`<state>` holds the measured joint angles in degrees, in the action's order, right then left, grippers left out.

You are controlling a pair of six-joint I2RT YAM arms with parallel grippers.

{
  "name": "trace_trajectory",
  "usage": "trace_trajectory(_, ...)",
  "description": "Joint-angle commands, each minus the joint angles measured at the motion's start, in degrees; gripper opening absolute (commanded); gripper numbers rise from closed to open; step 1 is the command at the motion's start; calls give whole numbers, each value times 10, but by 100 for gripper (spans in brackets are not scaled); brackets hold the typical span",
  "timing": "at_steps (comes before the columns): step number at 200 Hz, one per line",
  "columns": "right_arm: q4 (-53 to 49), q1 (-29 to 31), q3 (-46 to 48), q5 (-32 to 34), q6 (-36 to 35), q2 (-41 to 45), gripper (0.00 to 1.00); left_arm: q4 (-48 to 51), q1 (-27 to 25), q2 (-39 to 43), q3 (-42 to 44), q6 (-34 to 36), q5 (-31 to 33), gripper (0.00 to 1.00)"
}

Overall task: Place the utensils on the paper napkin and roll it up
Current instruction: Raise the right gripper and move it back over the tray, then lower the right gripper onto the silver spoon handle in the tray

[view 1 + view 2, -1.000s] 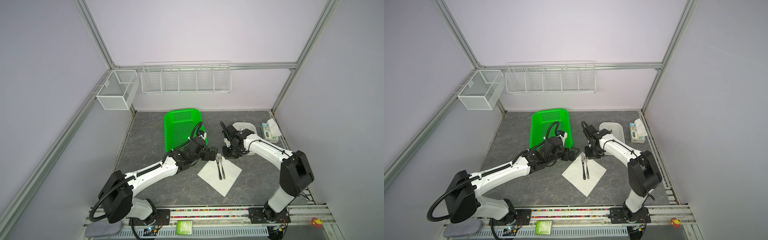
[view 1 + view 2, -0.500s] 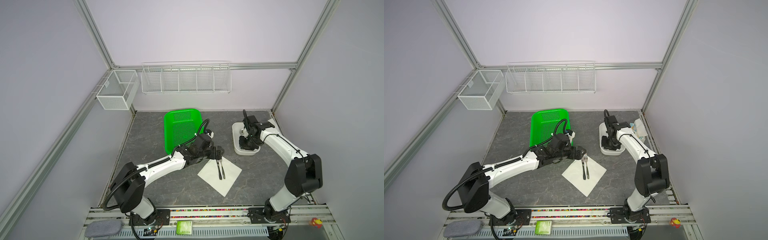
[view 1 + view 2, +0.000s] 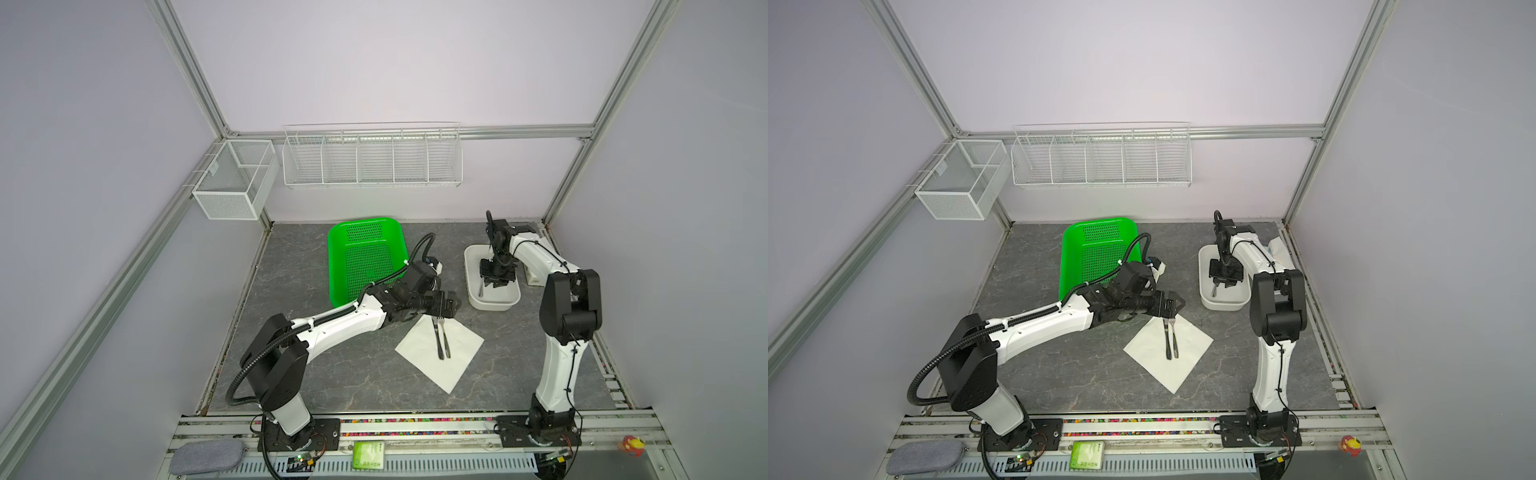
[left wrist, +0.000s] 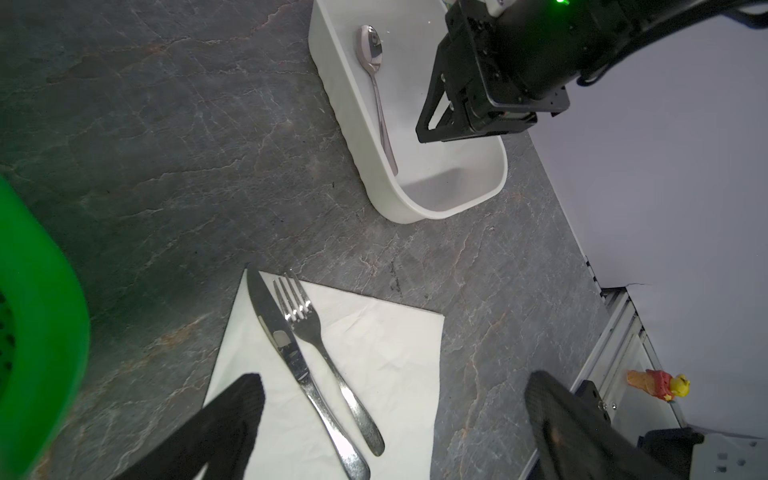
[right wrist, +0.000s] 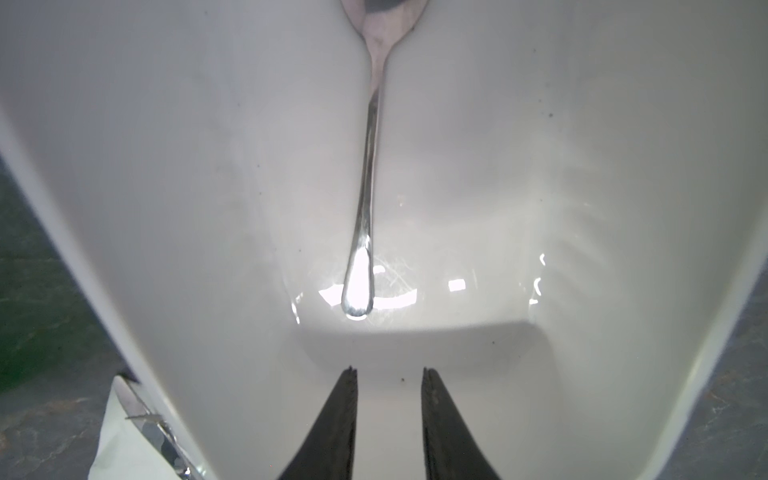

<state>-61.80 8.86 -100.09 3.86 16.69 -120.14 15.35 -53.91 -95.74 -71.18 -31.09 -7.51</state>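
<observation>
White tub (image 3: 493,306) at R rear of grey table (image 3: 332,374) holds one spoon (image 4: 379,104), lying along its floor. R gripper (image 5: 388,370) hangs inside tub, jaws slightly apart, gripping nothing, just short of spoon's handle end. Paper napkin (image 3: 440,353) lies flat mid-table w/ knife (image 4: 297,365) & fork (image 4: 332,370) side by side on it. L gripper (image 4: 392,384) hovers over napkin, jaws wide apart. Green basket (image 3: 365,257) sits behind L arm.
</observation>
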Motion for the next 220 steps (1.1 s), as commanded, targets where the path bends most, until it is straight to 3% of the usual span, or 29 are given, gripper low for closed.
trace_trajectory(1, -52, -1, -54, 1, -14, -38, 30, 25, -2, 10, -19, 17, 19, 99)
trace_trajectory(68, -125, -1, -224, 12, -19, -159, 31, 46, 5, 27, -26, 35, 45, 99)
trace_trajectory(114, -148, -2, -280, 6, -16, -211, 30, 47, 20, 45, -16, 34, 43, 99)
trace_trajectory(154, -142, -1, -251, -4, -26, -223, 27, 50, 32, 59, -17, 35, 41, 99)
trace_trajectory(220, -107, -5, -148, 18, -118, -188, 16, 54, 49, 63, -20, 37, 34, 99)
